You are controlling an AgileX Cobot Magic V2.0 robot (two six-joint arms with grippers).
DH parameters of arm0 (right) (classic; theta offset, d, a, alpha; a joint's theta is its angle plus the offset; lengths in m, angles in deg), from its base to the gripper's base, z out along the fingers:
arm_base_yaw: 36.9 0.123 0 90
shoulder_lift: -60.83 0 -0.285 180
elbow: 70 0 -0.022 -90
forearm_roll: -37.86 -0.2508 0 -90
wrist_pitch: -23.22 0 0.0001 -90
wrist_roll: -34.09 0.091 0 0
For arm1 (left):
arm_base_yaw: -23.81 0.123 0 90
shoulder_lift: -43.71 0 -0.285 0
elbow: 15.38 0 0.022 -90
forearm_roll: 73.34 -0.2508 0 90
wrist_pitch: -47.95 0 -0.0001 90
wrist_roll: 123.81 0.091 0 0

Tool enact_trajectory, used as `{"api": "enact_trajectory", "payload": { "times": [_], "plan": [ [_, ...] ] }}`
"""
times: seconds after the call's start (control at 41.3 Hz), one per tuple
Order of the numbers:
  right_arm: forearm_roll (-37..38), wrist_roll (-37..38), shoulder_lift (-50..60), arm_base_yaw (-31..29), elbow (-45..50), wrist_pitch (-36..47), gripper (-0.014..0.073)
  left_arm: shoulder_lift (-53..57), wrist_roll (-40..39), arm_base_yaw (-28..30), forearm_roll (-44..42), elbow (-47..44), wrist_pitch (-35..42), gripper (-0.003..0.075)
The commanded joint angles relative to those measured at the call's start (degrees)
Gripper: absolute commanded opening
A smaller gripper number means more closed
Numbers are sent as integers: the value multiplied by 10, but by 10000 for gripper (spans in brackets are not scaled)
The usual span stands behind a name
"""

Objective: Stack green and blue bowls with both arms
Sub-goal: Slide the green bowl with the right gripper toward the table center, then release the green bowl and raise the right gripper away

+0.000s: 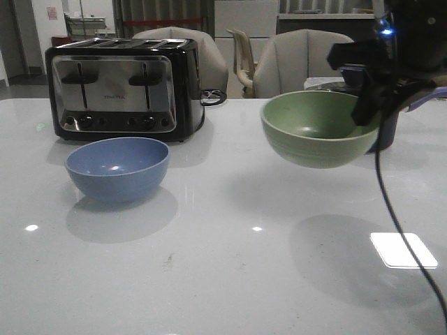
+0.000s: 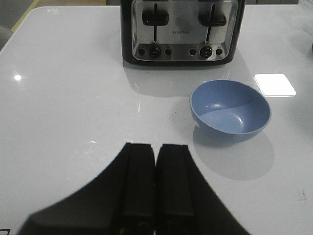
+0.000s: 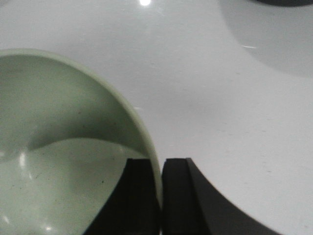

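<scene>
1. The green bowl hangs clear above the tabletop, its rim pinched between the right fingers.
2. The blue bowl sits on the tabletop, just ahead of the left fingers, which are closed on nothing.
3. The carry is under way; next, I'd guess, set the green bowl down on the tabletop beside the blue one.
4. The toaster stands behind, though its gap to the blue bowl is hard to judge.

Right pincer clamped, raised — left pincer seemingly closed.

table: glossy white | on it: blue bowl, toaster
</scene>
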Motion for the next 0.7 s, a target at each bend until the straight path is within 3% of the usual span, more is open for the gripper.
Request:
{"api": "enact_trajectory", "payload": {
  "times": [0.0, 0.194, 0.46, 0.557, 0.678],
  "plan": [
    [-4, -9, 28, 40, -18, 15, 34, -7, -7, -5, 3, 17, 48, 101],
    [-8, -9, -6, 113, -18, 26, 34, -7, -7, -5, 3, 17, 48, 101],
    [-50, -9, -71, 159, -18, 48, 49, -7, -7, -5, 3, 17, 48, 101],
    [-50, -9, -84, 165, -18, 55, 146, -7, -7, -5, 3, 17, 48, 101],
    [-50, -9, -85, 165, -18, 68, 363, -7, -7, -5, 3, 17, 48, 101]
  ]
}}
